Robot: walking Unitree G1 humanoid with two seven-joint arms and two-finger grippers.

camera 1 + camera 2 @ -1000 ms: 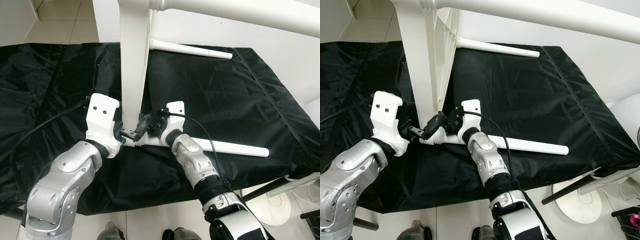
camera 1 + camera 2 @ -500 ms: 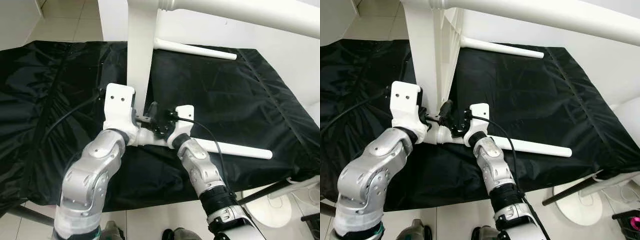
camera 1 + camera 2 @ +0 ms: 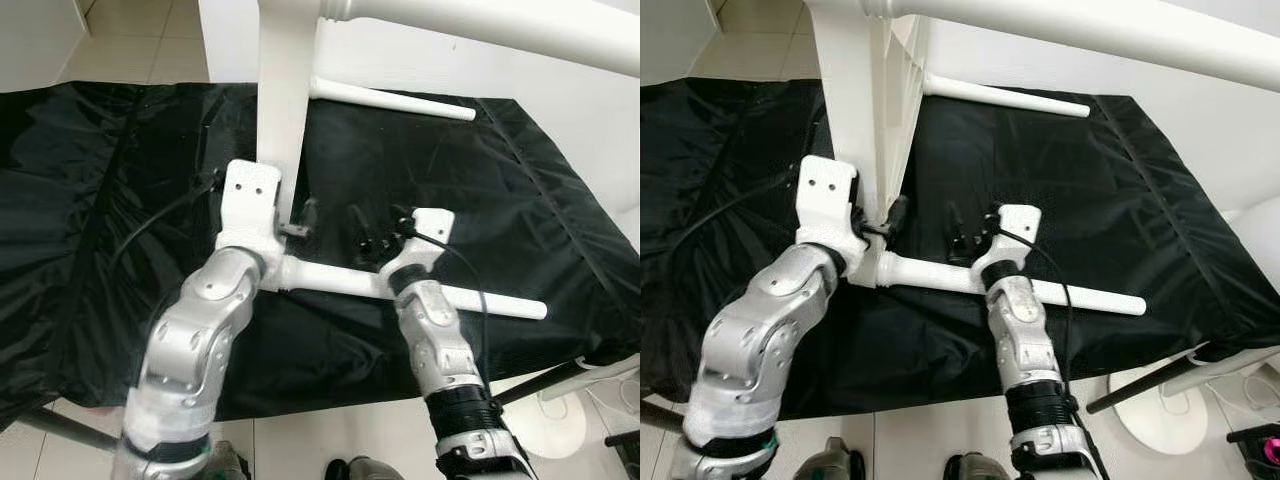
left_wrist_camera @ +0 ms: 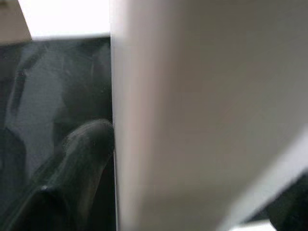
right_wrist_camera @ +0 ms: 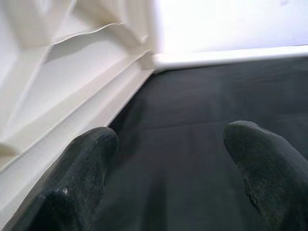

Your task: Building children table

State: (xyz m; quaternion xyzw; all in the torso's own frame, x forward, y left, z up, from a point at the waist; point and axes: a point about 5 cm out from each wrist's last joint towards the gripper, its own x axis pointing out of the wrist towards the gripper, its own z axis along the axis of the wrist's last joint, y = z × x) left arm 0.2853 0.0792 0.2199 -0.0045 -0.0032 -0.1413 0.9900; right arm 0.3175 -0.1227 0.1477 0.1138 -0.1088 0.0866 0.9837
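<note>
— What is the left gripper doing?
— Clamping the tabletop panel, standing on edge on the black cloth.
— And the right gripper?
— Hovering, fingers apart, above the cloth just beyond the table leg lying against the panel's foot. Fitting looks underway; next probably calls for regripping the leg.

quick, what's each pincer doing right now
Left pincer: against the white table panel, one finger on each side; a firm grip cannot be told.
Right pincer: open, holding nothing, over the black cloth.
</note>
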